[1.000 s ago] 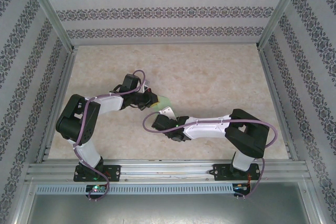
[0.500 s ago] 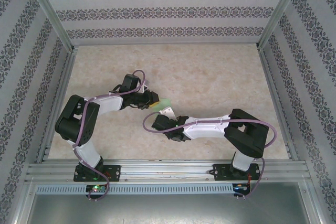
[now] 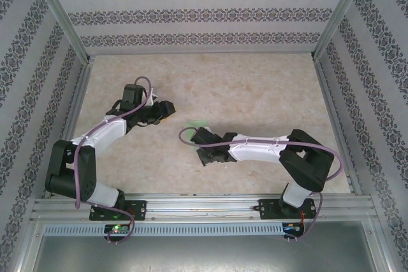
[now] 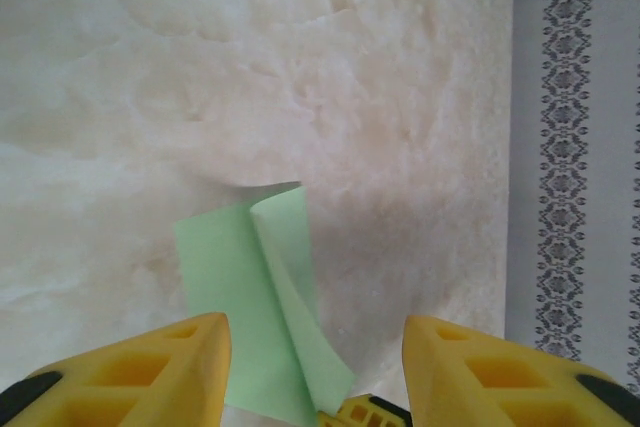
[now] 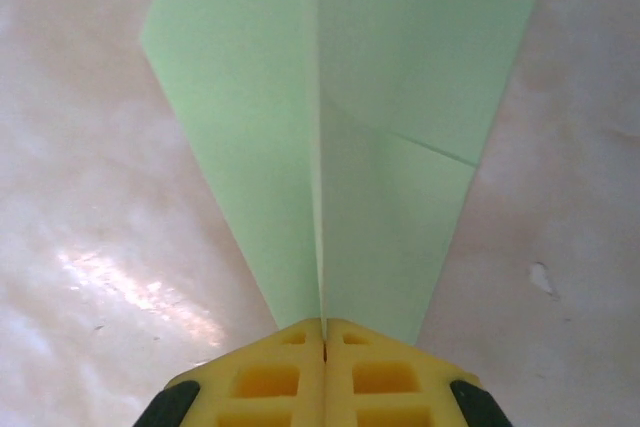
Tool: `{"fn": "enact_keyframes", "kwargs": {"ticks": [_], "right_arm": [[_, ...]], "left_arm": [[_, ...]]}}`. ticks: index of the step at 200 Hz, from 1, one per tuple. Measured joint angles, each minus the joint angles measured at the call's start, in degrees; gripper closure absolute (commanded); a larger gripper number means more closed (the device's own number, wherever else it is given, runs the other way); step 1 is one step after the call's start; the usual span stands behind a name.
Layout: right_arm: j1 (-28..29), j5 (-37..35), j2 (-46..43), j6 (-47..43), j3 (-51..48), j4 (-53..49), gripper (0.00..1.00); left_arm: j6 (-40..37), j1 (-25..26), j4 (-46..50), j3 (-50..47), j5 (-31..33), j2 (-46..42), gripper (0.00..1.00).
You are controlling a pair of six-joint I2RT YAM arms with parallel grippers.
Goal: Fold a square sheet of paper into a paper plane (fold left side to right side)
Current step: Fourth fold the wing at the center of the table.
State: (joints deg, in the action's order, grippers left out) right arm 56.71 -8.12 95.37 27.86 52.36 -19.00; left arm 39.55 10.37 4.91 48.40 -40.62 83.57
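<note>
**Pinching the crease: right arm holds the dart alone**

Looking down the right wrist camera, the right gripper [image 5: 322,332] has its yellow fingers pressed together on the narrow end of the paper plane [image 5: 390,97], right on the centre crease. From that pinch the light green paper fans out wider over the table [image 4: 300,67], with one diagonal fold line showing on its right half. On the other side, the left gripper [image 4: 312,347] has its fingers [image 4: 150,372] spread wide with nothing between them. The plane lies ahead of it, one flap curling upward. From above, that gripper sits off to the left, apart from the green sliver near the middle of the table.

As for the step, the sheet already reads as a pointed, creased dart, but this looks like a middle stage: one arm holding the unfinished fold while the other stands clear. Next up, I'd say, is the left gripper taking hold of the paper. The paper is thin, so a sideways tug could drag it or spring that loose flap open.

As for writing, there is none to read. The paper is plain, and the walls [image 3: 204,14] carry only ornamental patterned bands.
</note>
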Motion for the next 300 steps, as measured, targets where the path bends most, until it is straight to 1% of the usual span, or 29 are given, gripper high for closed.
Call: {"fn": "enact_keyframes", "kwargs": {"ticks": [51,114,140,178,213,246,300], "right_arm": [[-4.7,14.0,-0.6,-0.8,-3.0,5.4,1.00],[-10.2,27.2,-1.3,-0.8,-7.0,12.7,1.00],[-13.2,32.3,-1.6,-0.6,-9.6,16.5,1.00],[-16.4,39.0,-1.6,0.9,-12.7,22.1,1.00],[-17.6,43.4,-0.5,2.5,-13.5,26.6,1.00],[-17.6,45.8,1.1,3.5,-13.5,29.1,1.00],[-17.6,46.8,2.0,4.0,-13.6,30.3,1.00]], "left_arm": [[-2.2,0.0,2.0,-3.9,-3.7,0.1,0.54],[-3.0,0.6,2.0,-7.1,-7.1,1.3,0.56],[-2.9,2.6,1.9,-7.6,-7.8,1.5,0.56],[-1.2,7.0,-0.3,-8.0,-8.2,3.8,0.56],[0.6,10.5,-2.4,-8.0,-7.5,6.4,0.56],[1.7,13.2,-4.0,-7.3,-6.7,9.5,0.56],[3.0,14.5,-5.6,-4.9,-5.2,14.0,0.56]]}}
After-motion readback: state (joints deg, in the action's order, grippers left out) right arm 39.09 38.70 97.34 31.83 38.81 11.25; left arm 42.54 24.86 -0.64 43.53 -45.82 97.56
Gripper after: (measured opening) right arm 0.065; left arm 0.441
